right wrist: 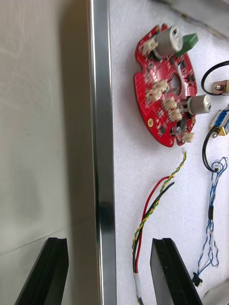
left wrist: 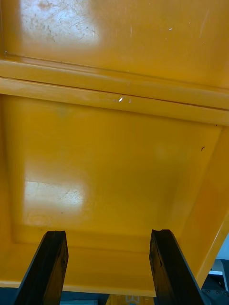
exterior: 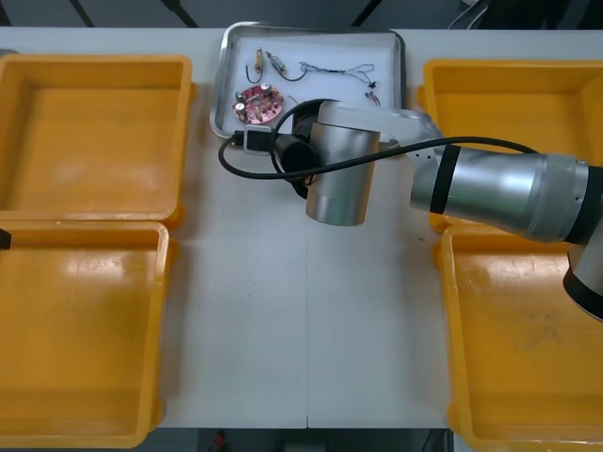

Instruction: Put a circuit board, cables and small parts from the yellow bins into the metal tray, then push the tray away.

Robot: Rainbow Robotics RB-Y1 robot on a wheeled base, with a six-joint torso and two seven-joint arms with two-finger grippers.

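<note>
- Right arm's silver wrist (exterior: 344, 174) sits closest, reaching in from the right to the near edge of the metal tray (exterior: 220, 89).
- Left side: left gripper (left wrist: 107, 233) waits over a yellow bin (left wrist: 114, 167), fingers spread and empty.
- Centre, far: the tray holds the circuit board (right wrist: 167, 90) and cables (right wrist: 157, 200).
- Right gripper (right wrist: 109, 243) is open and straddles the near rim (right wrist: 100, 119), which runs left to right. One finger is table-side, one over the tray. The push should go straight to the far side, and this arm is nearer.

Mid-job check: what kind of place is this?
Likely an electronics kitting bench: yellow bins flank a metal tray holding a red circuit board and cables. Right gripper, open, straddles the tray's rim; left gripper hangs over one bin.
</note>
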